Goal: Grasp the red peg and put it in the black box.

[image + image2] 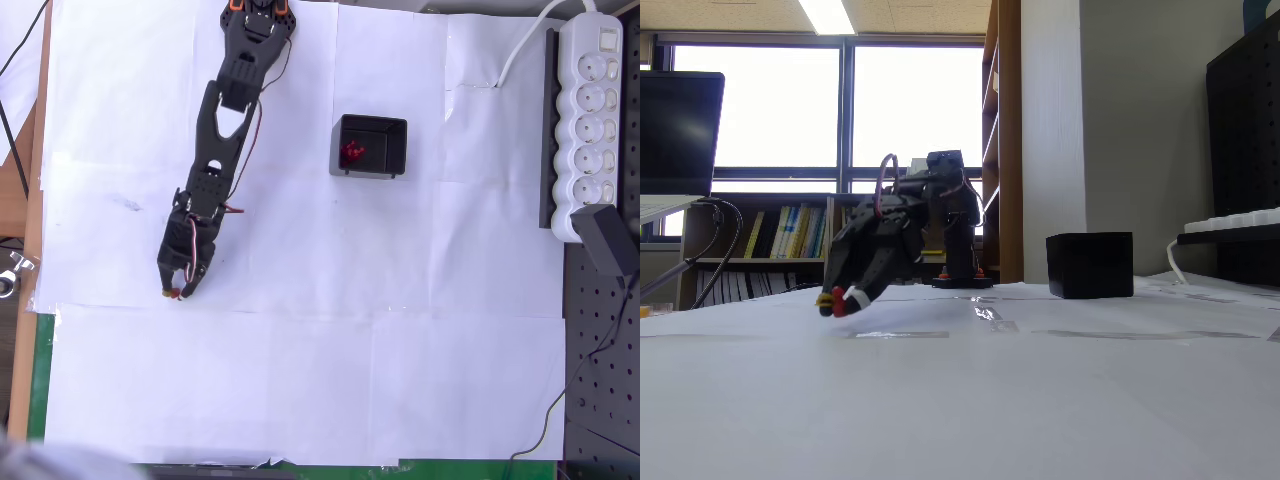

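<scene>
While no writing reads, claw [175,290] clamps red peg [838,297]; black box [369,146] apart

Office or laboratory setting. Indicators: a table covered in white paper sheets [400,340], a perforated black breadboard [600,380] at its edge, a white power strip [590,110], bookshelves with books [780,235] beneath large windows [840,105], a monitor [678,135], and ceiling panel lighting [825,15].

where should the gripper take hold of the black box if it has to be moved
Probably the right wall in the overhead view, from straight above: the black box is open-topped with thin walls that are easy to pinch, and the red pieces lie by the left wall.
</scene>
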